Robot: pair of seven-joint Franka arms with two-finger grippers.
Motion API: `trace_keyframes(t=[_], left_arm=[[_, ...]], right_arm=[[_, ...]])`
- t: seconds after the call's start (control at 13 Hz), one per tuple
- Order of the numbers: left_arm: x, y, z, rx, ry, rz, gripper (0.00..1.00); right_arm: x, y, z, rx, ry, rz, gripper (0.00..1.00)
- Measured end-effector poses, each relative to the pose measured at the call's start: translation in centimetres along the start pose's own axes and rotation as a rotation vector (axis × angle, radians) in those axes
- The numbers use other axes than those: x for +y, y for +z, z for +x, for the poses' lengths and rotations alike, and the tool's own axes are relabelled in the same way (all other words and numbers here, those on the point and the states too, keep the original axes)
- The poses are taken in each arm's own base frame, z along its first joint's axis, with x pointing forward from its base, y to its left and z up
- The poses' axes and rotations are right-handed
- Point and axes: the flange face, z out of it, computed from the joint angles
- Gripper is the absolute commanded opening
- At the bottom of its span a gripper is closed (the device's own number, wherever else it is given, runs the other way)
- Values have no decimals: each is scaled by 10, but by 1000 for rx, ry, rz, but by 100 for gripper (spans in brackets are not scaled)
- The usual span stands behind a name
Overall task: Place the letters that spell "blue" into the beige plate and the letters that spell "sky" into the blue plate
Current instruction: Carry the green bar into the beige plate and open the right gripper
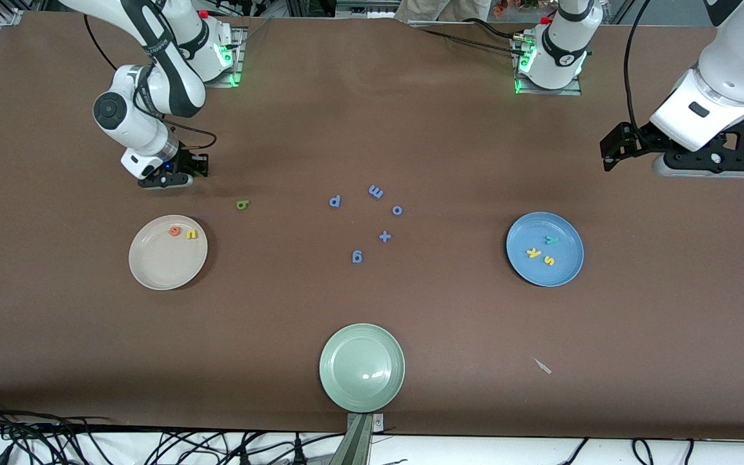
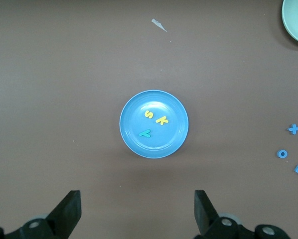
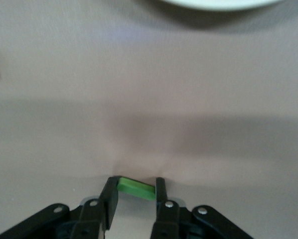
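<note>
Overhead, a brown table (image 1: 372, 310) holds three plates with wide bare stretches between them. Toward the right arm's end sits the beige plate (image 1: 159, 268), with the orange e (image 1: 174, 230) and yellow u (image 1: 191, 234) lying near its rim on the side nearest the robots. Just above that plate in the front view, the right gripper (image 3: 134, 191) is down at the table surface, its jaws closed narrowly on the thin green l (image 3: 136, 188). The olive-green b (image 1: 243, 205) lies loose on the table, near the beige plate and toward the middle. Five small blue letters (image 1: 375, 191) are scattered around the table's centre. Toward the left arm's end, the blue plate (image 1: 562, 271) holds the yellow s (image 1: 549, 260), yellow k (image 1: 533, 252) and teal y (image 1: 551, 239). The left gripper (image 2: 137, 211) waits in the air near that end, jaws spread wide and empty. A pale green plate (image 1: 361, 387) sits at the table edge nearest the front camera, with a small pale scrap (image 1: 542, 366) well apart from it.
</note>
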Motion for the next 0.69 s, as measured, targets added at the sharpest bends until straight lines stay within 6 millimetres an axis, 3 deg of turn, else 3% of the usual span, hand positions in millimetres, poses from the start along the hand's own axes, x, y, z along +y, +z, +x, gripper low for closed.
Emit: trace_keyframes(t=[0.23,0.54,0.69], left_arm=[[7,-1,-1,2,12,0,100],[7,-1,-1,1,12,0,100],[7,-1,-1,0,12,0,100]], right_arm=[[-5,-36,41,-38,-5,37,24],[12,-115,108,-68,-20,47,25],[28,-123,129,-62,-16,28,27]])
